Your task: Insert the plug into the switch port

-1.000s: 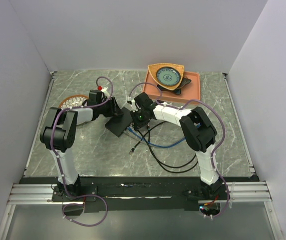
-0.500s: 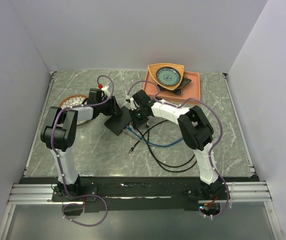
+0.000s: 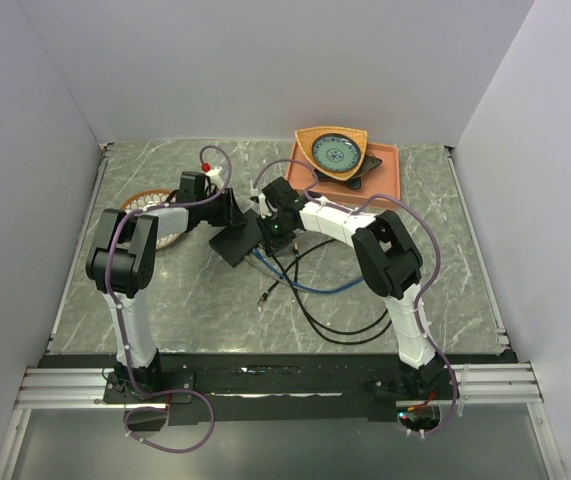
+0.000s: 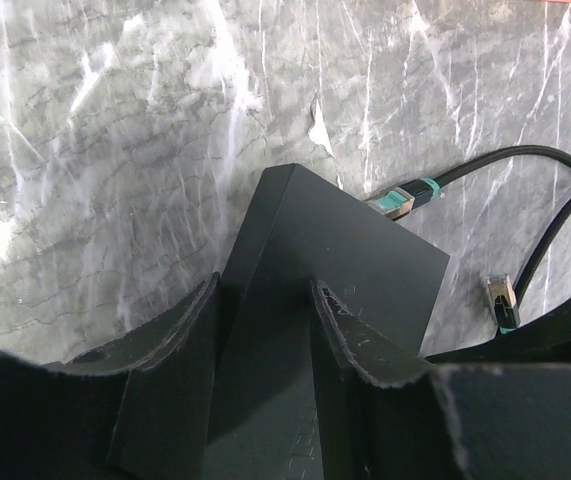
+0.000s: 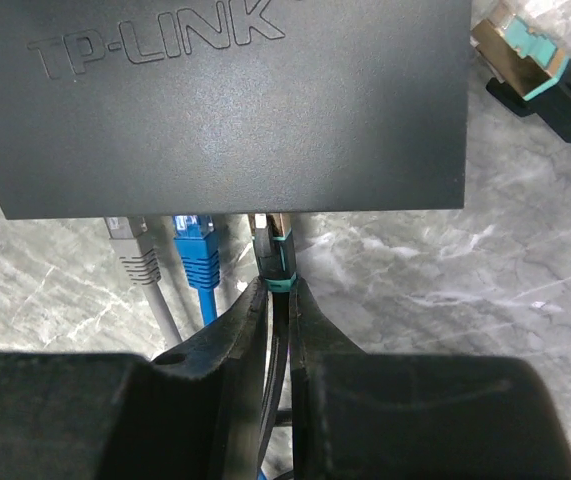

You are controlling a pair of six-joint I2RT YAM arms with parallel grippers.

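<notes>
The switch is a flat black box (image 5: 235,110) with a black logo on top, and its port edge faces my right gripper. My right gripper (image 5: 277,285) is shut on a black plug (image 5: 277,250) with a teal band. The plug's metal tip meets the port edge beside a blue plug (image 5: 197,255) and a grey plug (image 5: 135,255) that sit in ports. The box's overhang hides whether the tip is inside a socket. My left gripper (image 4: 263,295) is shut on the box (image 4: 355,270) at its opposite side. From above, the box (image 3: 237,243) lies between both grippers.
A loose teal-banded plug (image 5: 535,70) lies by the box's far right corner. Black and blue cables (image 3: 315,290) trail over the marble toward the near side. An orange tray (image 3: 380,175) with a patterned plate (image 3: 333,152) stands at the back right. A woven basket (image 3: 145,205) sits at the left.
Both grippers and the box have shifted slightly toward the back of the table. The left fingers have drawn in a little on the box. The right gripper still holds the plug.
</notes>
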